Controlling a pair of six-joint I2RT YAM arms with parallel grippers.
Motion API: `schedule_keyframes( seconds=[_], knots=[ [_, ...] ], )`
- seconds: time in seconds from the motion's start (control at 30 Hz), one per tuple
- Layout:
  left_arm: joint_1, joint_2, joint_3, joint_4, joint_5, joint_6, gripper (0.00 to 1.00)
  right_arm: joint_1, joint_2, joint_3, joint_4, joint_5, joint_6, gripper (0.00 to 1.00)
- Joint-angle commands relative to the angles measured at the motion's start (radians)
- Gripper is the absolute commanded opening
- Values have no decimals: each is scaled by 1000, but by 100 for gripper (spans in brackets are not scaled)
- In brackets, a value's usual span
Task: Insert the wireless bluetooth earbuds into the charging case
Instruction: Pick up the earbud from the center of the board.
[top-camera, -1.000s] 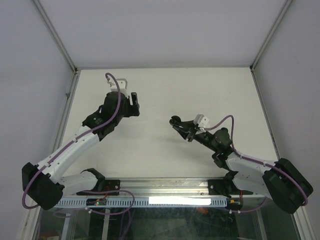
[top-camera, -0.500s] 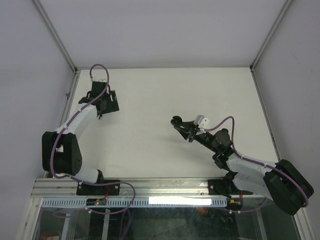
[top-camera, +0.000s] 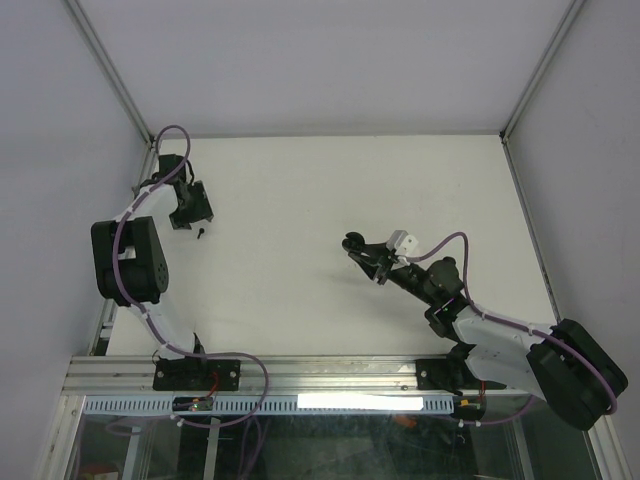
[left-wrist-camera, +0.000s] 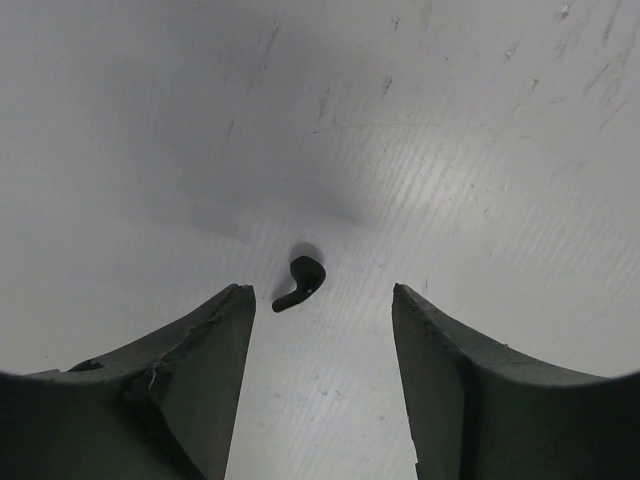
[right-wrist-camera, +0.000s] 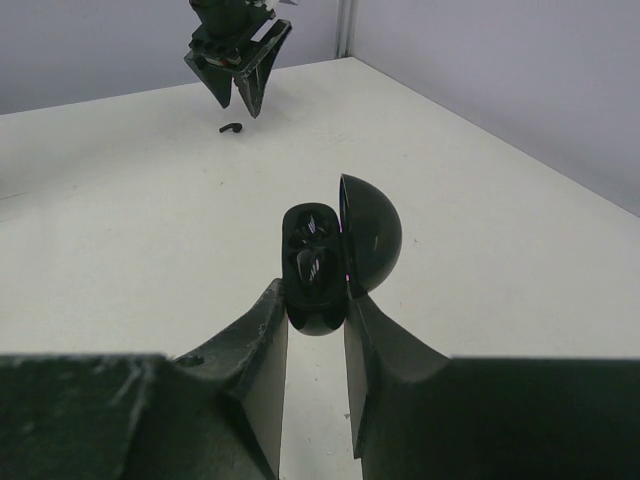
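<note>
One black earbud (left-wrist-camera: 300, 283) with a short stem lies on the white table, a small dark speck (top-camera: 200, 232) in the top view. My left gripper (left-wrist-camera: 320, 292) hangs open just over it, the earbud a little beyond the fingertips and nearer the left finger (left-wrist-camera: 215, 340). The right wrist view shows that earbud (right-wrist-camera: 232, 128) under the left gripper (right-wrist-camera: 240, 95). My right gripper (right-wrist-camera: 315, 292) is shut on the black charging case (right-wrist-camera: 315, 265), held above the table with its lid (right-wrist-camera: 372, 235) open. The case's inside is dark and glossy; I cannot tell what is in it.
The left gripper (top-camera: 190, 207) is close to the table's left rail (top-camera: 140, 190) and far corner post. The right gripper (top-camera: 362, 252) and case (top-camera: 350, 243) sit right of centre. White walls enclose the table (top-camera: 330, 180) on three sides.
The left arm has swung from near the middle toward the left edge and folded back, and its jaws have narrowed somewhat. The right arm and case have not moved.
</note>
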Motion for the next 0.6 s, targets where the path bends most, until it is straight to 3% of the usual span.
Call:
schedule_keyframes(
  seconds=[0.0,0.17,0.57],
  knots=[
    [10,48,68,-22,54,37,56,-4,-15,9,38,23,-18,0],
    [11,89,83,-35,53,44,45,-4,-10,10,38,20,-18,0],
    [9,106,69,-60,58,29,39,-3,-5,13,33,14,-18,0]
  ],
)
